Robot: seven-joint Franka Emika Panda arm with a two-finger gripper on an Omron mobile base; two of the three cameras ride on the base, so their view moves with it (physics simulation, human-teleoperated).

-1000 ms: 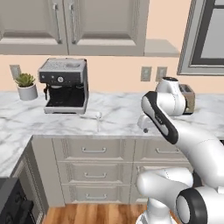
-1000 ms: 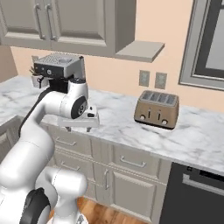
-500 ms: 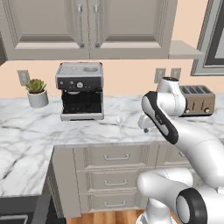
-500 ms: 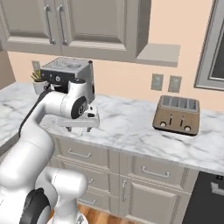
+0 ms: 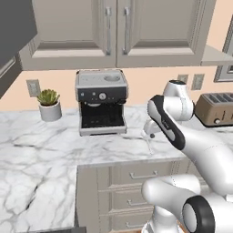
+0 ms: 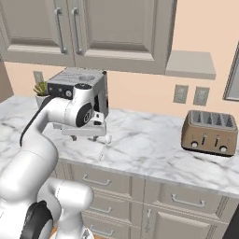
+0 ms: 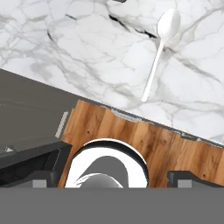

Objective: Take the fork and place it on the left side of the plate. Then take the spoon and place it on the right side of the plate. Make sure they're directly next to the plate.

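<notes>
Presumably spoon (image 7: pixel 158 49) flat on marble counter (image 7: pixel 78 52).

base views: behind arm, left/right, share marble counter (image 5: pixel 54 150) | hand view: straight down, close

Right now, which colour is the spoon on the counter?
Pale silver-white; the spoon shows best in the hand view.

Arm config: rises from base, upper link angled fwd, elbow bent, wrist folded down over near edge of work surface. Hand pts straight down. Gripper (image 7: pixel 112 177) jaws spread fully apart, nothing betw. them; one dark fingertip (image 7: pixel 41 178) at left, other at right of hand view. Hand body seen beside forearm in right base view, gripper (image 6: pixel 84 136) low under wrist.
</notes>
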